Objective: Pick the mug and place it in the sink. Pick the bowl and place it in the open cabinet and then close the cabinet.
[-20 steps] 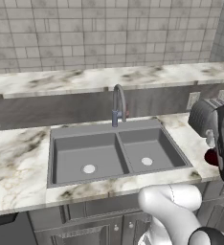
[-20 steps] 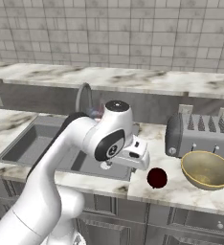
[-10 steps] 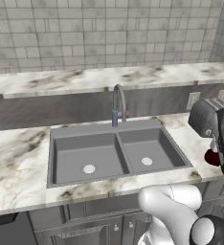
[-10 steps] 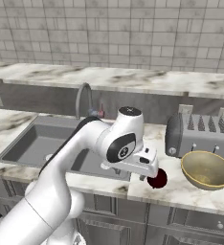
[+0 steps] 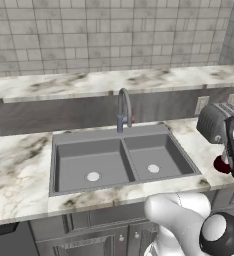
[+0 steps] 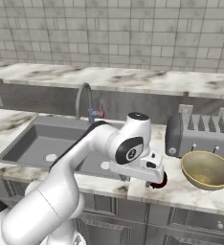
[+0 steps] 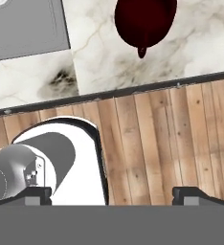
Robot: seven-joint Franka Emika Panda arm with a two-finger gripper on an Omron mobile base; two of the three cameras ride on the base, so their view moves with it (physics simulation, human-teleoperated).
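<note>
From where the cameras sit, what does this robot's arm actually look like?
The arm is glossy white, built of thick rounded tubular segments. Its joints end in dark grey to black round caps, one with a small pale mark. No loose cables show. The end effector has two small dark finger tips, set wide apart.

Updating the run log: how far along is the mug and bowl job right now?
Nothing looks done. The mug sits on the counter right of the sink, not in a basin. In hand: the gripper hangs near the mug, jaws apart with nothing between them. Left: grasp the mug, put it in the sink, then move the bowl, which rests by the toaster, and close the cabinet.
</note>
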